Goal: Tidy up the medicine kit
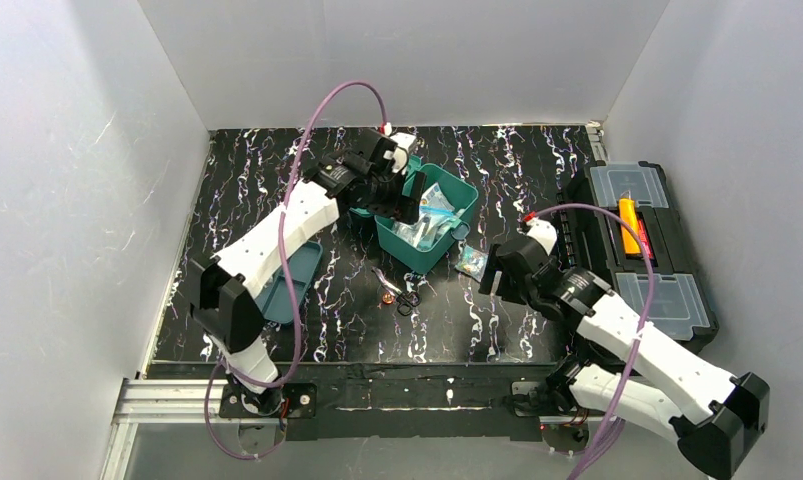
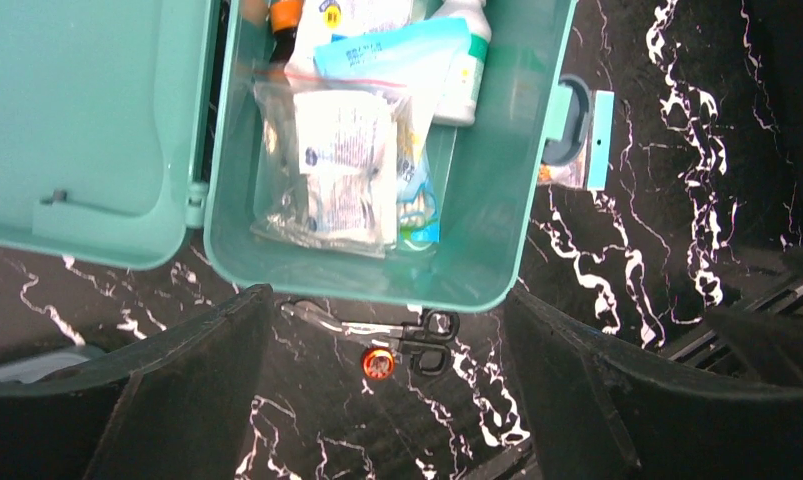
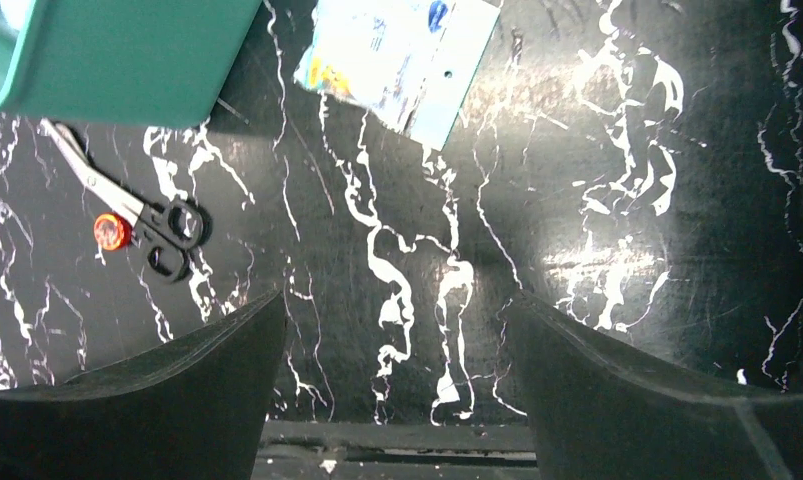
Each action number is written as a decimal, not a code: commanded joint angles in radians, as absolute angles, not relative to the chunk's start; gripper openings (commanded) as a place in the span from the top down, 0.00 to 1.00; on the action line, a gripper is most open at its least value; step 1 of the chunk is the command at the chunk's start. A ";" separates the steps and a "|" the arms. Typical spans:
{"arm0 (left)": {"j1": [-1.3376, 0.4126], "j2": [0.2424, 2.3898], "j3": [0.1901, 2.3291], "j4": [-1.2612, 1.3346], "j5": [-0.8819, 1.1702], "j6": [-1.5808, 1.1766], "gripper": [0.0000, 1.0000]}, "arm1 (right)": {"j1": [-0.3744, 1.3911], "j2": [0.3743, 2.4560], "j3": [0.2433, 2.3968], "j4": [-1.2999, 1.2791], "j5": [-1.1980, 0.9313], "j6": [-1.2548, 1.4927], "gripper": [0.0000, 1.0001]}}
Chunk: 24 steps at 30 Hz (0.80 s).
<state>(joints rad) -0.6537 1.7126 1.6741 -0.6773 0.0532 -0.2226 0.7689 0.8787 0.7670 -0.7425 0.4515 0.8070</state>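
A black, white-veined desk (image 1: 447, 330) sits between plain white walls (image 1: 87, 150), with the open teal kit (image 1: 409, 252) near its middle. The left end effector (image 2: 385, 310) hovers at the kit's edge, fingers spread and empty. The right end effector (image 3: 392, 305) hangs spread above bare desk near a packet (image 3: 402, 60), whose print is too blurred to read.
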 commanded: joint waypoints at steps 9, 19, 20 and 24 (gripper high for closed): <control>-0.650 1.290 1.395 -0.717 -0.069 -0.270 0.06 | 0.577 1.094 0.902 -0.652 0.376 0.756 0.23; -0.649 0.932 1.123 -0.703 -0.117 -0.293 0.02 | 0.510 1.256 0.920 -0.546 0.318 0.749 0.28; -0.650 0.906 1.101 -0.711 -0.122 -0.298 0.02 | 0.509 1.278 0.926 -0.544 0.317 0.749 0.29; -0.649 0.819 1.009 -0.728 -0.139 -0.303 0.02 | 0.504 1.366 0.959 -0.545 0.307 0.748 0.30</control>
<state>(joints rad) -0.6537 0.8757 1.0790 -0.7013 -0.1005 -0.2901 0.5106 1.3098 0.8963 -0.5900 0.3183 0.7551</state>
